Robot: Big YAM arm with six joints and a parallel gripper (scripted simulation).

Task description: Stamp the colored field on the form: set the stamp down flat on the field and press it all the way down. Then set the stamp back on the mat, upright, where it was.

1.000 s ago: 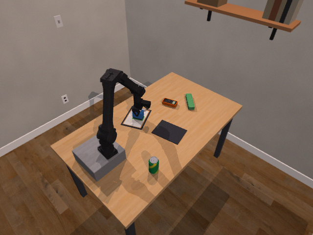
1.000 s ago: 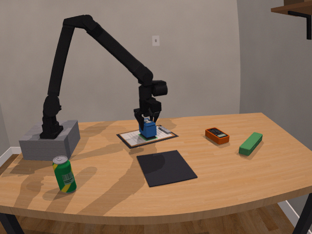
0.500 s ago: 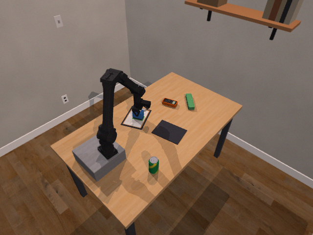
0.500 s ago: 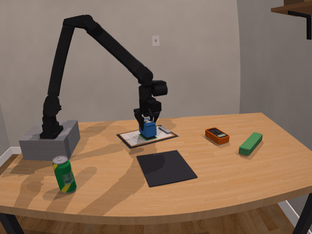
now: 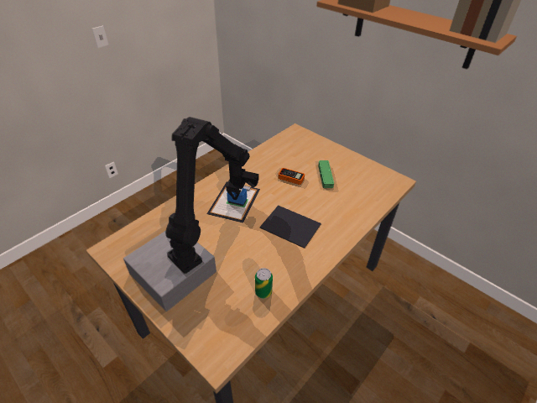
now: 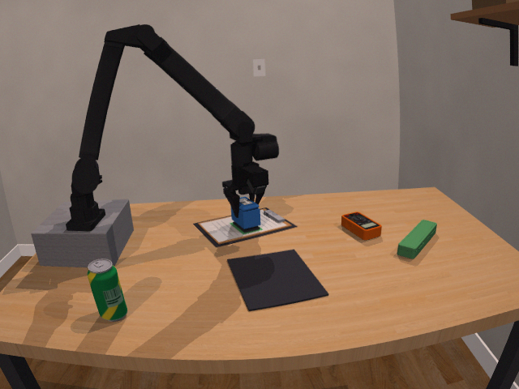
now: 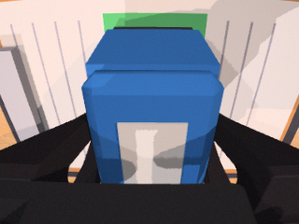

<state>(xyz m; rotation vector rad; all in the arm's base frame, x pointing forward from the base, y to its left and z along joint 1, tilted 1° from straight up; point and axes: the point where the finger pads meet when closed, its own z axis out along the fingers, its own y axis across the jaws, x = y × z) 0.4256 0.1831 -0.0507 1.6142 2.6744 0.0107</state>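
A green soda can (image 6: 107,288) stands well left of the form (image 6: 217,231), where the gripper (image 6: 244,199) pinches the blue stamp (image 6: 246,215), which sits upright on the green field (image 7: 127,21). Just in front of the form lies the dark mat (image 6: 274,277); right of it, an orange multimeter (image 6: 361,224). The stamping appears under way; the return to the mat remains.

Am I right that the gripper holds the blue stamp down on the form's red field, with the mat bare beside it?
Not quite: the field under the blue stamp is green, as the wrist view shows. The gripper does hold the stamp on the form, and the mat lies bare beside it.
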